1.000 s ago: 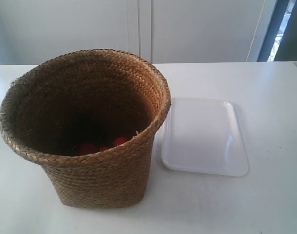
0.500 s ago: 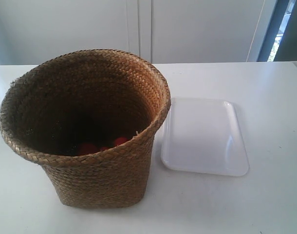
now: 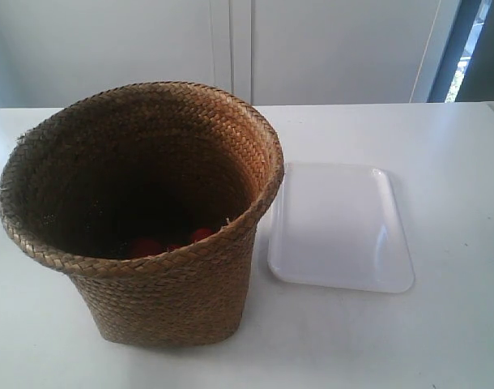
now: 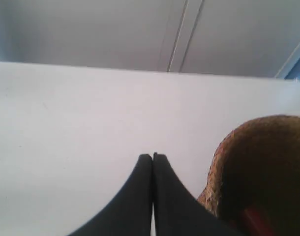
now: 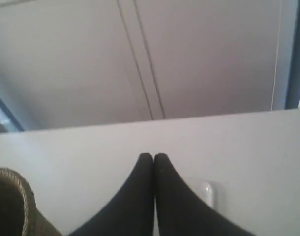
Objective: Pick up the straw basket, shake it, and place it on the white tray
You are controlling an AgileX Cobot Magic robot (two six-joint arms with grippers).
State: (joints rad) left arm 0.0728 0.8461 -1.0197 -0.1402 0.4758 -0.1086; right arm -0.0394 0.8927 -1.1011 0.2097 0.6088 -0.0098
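The straw basket (image 3: pixel 174 300) stands upright on the white table, left of centre in the exterior view, with red items (image 3: pixel 147 245) in its dark bottom. The white tray (image 3: pixel 340 227) lies flat just to its right, its near-left corner close to the basket's rim. Neither arm shows in the exterior view. My left gripper (image 4: pixel 153 156) is shut and empty, and the basket's rim (image 4: pixel 224 162) shows beside it. My right gripper (image 5: pixel 153 156) is shut and empty too, with a corner of the tray (image 5: pixel 207 192) behind it and the basket's rim (image 5: pixel 22 191) off to one side.
The white table (image 3: pixel 441 146) runs back to a pale wall with a vertical seam (image 3: pixel 240 49). A dark window frame (image 3: pixel 466 49) stands at the far right.
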